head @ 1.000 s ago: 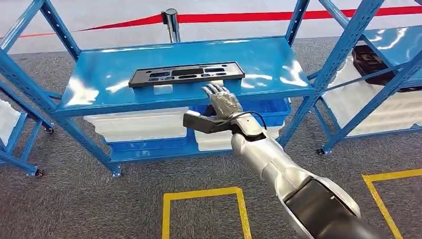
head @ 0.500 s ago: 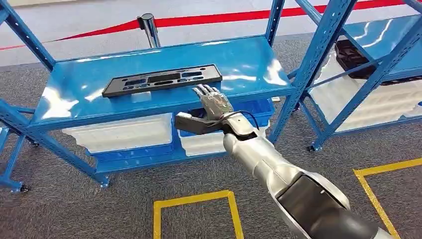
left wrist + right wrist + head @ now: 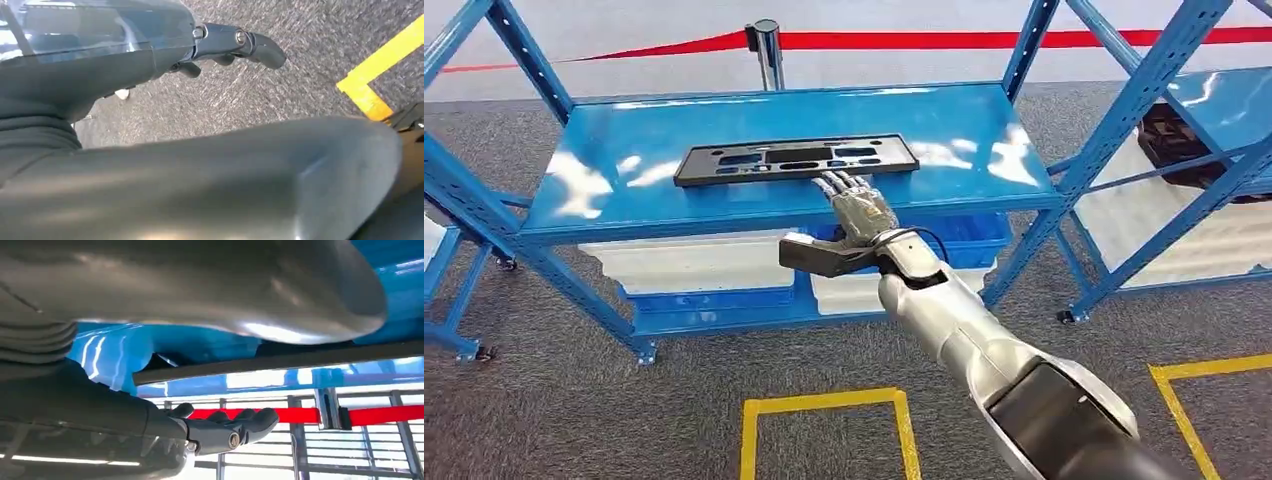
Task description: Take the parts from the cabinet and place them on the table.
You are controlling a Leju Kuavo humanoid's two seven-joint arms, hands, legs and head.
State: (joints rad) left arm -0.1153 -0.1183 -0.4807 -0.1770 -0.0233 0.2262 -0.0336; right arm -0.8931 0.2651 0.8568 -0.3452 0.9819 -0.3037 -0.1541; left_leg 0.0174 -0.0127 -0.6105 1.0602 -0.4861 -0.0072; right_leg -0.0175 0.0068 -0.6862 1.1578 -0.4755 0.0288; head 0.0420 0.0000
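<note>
Right arm (image 3: 984,340) extended forward, right hand (image 3: 856,210) flat, fingers apart, left hand (image 3: 235,42) hanging low

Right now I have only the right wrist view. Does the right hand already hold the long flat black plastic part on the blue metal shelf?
Observer: No. In the head view the right hand is stretched out, with its fingertips at the near edge of the long flat black plastic part. It grips nothing.
Operator: Where on the shelf does the part lie?
Observer: It lies flat around the middle of the blue metal shelf, with one long side toward the robot.
Operator: And the left hand?
Observer: The left hand hangs over grey carpet near a yellow floor line. I see nothing in it.
</note>
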